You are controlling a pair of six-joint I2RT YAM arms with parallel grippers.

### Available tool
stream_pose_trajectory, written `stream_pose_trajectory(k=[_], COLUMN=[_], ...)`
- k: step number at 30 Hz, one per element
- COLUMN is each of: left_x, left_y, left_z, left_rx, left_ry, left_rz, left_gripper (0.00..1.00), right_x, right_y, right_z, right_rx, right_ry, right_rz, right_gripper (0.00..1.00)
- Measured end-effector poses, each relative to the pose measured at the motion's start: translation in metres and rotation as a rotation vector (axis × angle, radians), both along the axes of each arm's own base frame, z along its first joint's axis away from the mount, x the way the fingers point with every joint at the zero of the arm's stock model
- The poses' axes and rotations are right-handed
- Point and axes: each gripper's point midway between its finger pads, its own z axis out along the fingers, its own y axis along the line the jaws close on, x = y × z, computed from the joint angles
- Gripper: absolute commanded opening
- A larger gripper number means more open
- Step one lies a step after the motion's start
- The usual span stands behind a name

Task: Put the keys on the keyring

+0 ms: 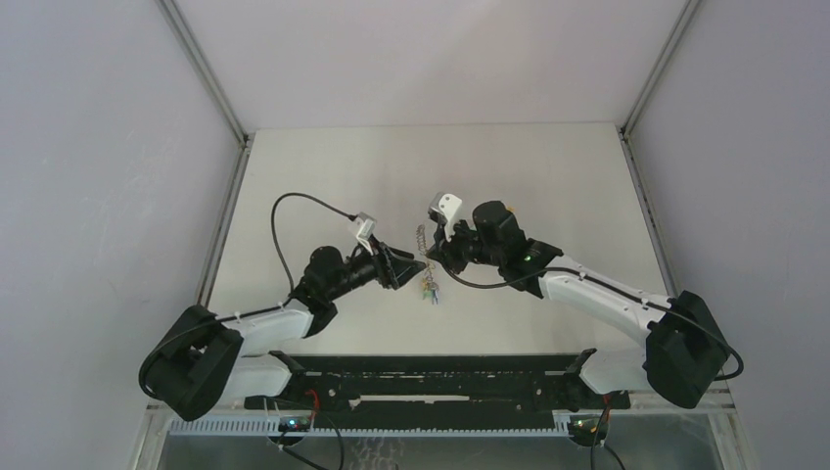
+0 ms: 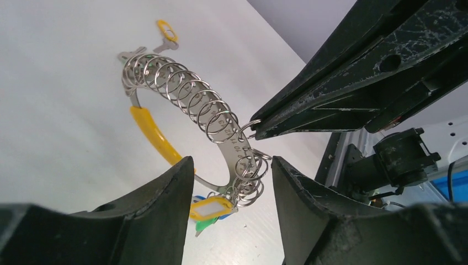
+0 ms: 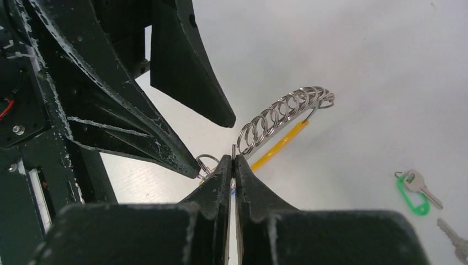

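Observation:
The keyring (image 2: pixel 157 132) is a loop of yellow band, numbered metal strip and a row of silver split rings; it also shows in the top view (image 1: pixel 421 238). My right gripper (image 3: pixel 233 161) is shut on one of its split rings and holds it above the table (image 1: pixel 431 257). Keys with yellow, green and blue heads (image 2: pixel 211 208) hang from the ring's low end (image 1: pixel 429 290). My left gripper (image 2: pixel 232 168) is open, its jaws on either side of the hanging rings, touching nothing clearly (image 1: pixel 409 264). In the right wrist view, one of its fingertips (image 3: pixel 193 170) is next to a split ring.
A green-headed key (image 3: pixel 414 190) and a plain silver key (image 3: pixel 455 238) lie on the white table to the right. A yellow-headed key (image 2: pixel 165 30) lies beyond the ring. Grey walls close in the table (image 1: pixel 323 166) on three sides; a black rail (image 1: pixel 431 377) runs along the near edge.

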Motion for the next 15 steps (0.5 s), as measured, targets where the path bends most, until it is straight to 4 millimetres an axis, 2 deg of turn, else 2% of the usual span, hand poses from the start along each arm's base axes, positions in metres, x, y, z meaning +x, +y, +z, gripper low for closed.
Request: stream_pose_trajectory(k=[9, 15], left_x=[-0.006, -0.020], left_y=[-0.007, 0.001], left_z=[0.011, -0.006], left_rx=[-0.098, -0.110], left_ry=[-0.006, 0.031], left_rz=[-0.040, -0.041], left_gripper=[0.54, 0.52], right_x=[0.001, 0.002], right_y=[-0.002, -0.005], right_z=[0.002, 0.004], right_rx=[0.028, 0.047], right_ry=[0.023, 0.029], right_rz=[-0.005, -0.019], right_gripper=[0.00, 0.00])
